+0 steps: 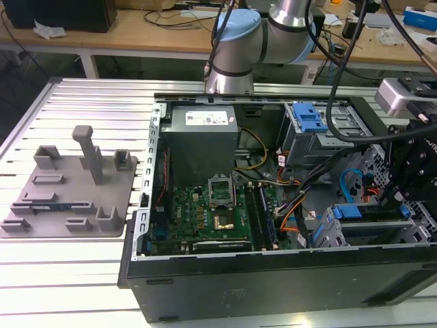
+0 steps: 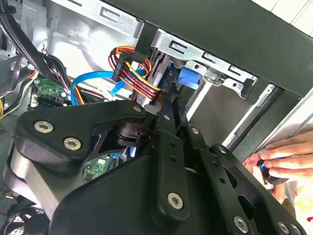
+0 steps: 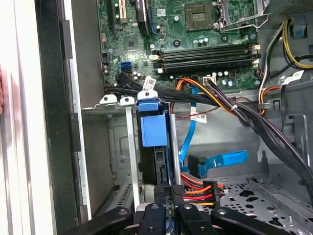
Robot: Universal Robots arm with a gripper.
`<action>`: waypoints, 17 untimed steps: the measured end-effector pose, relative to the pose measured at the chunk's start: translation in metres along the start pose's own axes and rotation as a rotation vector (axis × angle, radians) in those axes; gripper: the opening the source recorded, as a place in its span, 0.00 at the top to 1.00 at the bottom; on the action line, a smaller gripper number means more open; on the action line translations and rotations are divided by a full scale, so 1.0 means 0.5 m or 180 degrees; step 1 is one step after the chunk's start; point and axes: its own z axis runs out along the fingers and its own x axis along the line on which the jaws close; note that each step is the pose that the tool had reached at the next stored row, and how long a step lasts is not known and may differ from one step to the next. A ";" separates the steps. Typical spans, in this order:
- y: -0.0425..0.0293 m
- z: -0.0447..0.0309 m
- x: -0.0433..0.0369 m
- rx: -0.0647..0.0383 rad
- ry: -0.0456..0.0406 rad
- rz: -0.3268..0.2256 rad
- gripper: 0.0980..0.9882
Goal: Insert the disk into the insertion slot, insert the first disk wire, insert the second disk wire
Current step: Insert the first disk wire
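Standing on a ribbed aluminium table [image 1: 68, 273]: one black steel tower computer case [image 1: 273, 287], side panel off, interior exposed.

Contents of case:
- Green printed motherboard [image 1: 205, 215] with a square processor socket and long black memory slots [image 3: 205, 54].
- Plain grey sheet-metal power supply box [image 1: 201, 137], next to the motherboard.
- Grey bay unit with a bright blue latch [image 1: 311, 119], near the arm's base.
- The insertion slot [image 3: 117, 147], a boxy grey sheet-metal drive cage, at the corner on the exterior view's right.
- The disk [image 3: 153, 129], seated inside the insertion slot in its glossy blue plastic carrier. The carrier tab stands out at the cage mouth and the dark rear edge faces the gripper.
- Flat blue ribbon cable [image 3: 222, 160], its black angled plug hanging free, just beside the disk's rear edge.
- Bundle of red, orange, yellow and black wires [image 3: 195, 188] with a black block connector, ending at the gripper's fingertips.

Gripper [image 3: 169, 193]: matt black, bolted linkage. Its fingers are drawn narrow, tips nearly together at the rear of the disk. What lies between them cannot be told.

Beside the case, on the exterior view's left: grey moulded plastic fixture tray [image 1: 68, 191] with upright posts and recesses.

A person's hand [image 2: 281, 156] rests outside the case wall.
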 end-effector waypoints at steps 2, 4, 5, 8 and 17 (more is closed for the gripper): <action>0.000 0.003 0.001 0.0000 0.0002 0.0000 0.93; -0.001 0.005 0.002 -0.0002 0.0002 0.0000 0.93; -0.001 0.006 0.002 -0.0003 0.0002 0.0000 0.93; -0.001 0.006 0.002 -0.0003 0.0001 0.0000 0.93; 0.002 -0.070 -0.024 0.0003 0.0084 0.0003 0.84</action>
